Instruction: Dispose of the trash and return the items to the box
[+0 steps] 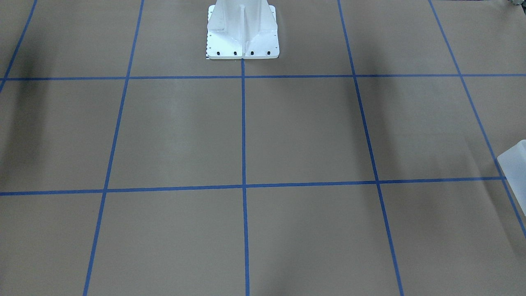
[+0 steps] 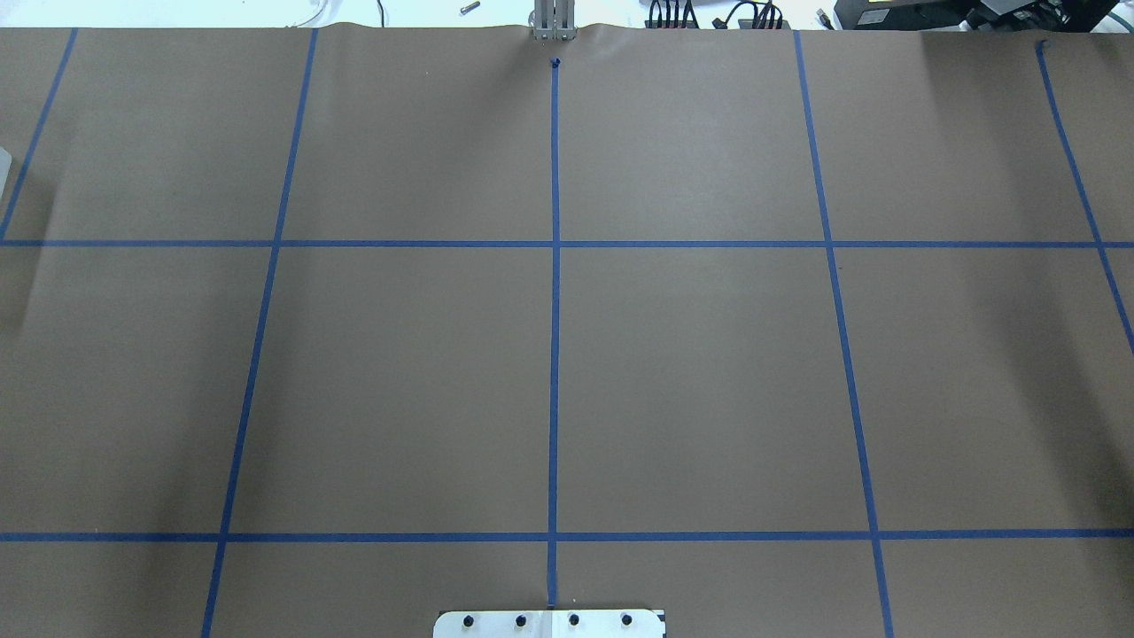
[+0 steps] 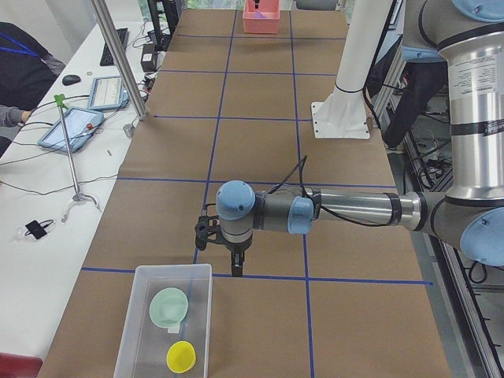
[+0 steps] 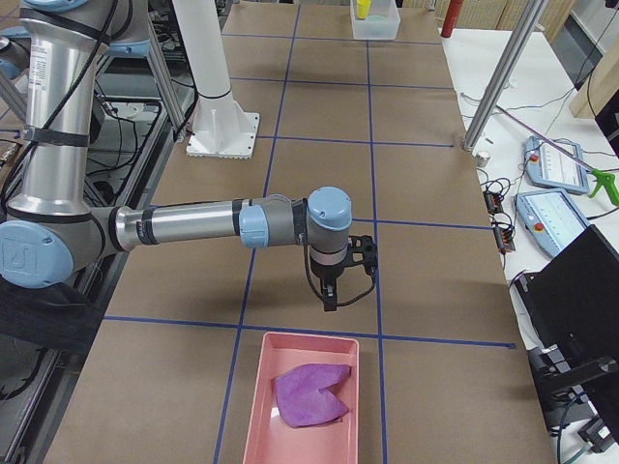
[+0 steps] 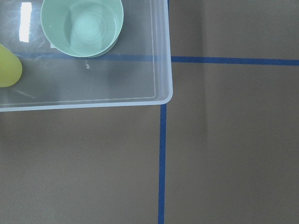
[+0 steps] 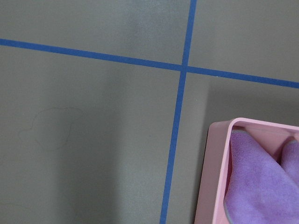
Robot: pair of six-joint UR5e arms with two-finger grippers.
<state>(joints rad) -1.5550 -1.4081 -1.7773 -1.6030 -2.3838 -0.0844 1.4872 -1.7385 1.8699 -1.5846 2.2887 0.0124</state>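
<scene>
The clear plastic box (image 3: 173, 268) stands at the table's left end and holds a mint green bowl (image 3: 168, 305) and a yellow cup (image 3: 180, 356). The left wrist view looks down on the box's corner (image 5: 159, 99), the bowl (image 5: 82, 25) and the cup (image 5: 8, 65). My left gripper (image 3: 235, 264) hangs just beside the box, and I cannot tell whether it is open or shut. At the right end, a pink tray (image 4: 308, 337) holds a crumpled purple cloth (image 4: 309, 394). My right gripper (image 4: 331, 298) hovers just before the tray, its state unclear.
The white robot pedestal (image 1: 242, 33) stands at the table's robot-side edge. Blue tape lines grid the brown paper table (image 2: 691, 381). A side bench with tablets (image 3: 75, 130), cables and a seated person runs along the operators' side. A metal post (image 3: 118, 59) rises at the table edge.
</scene>
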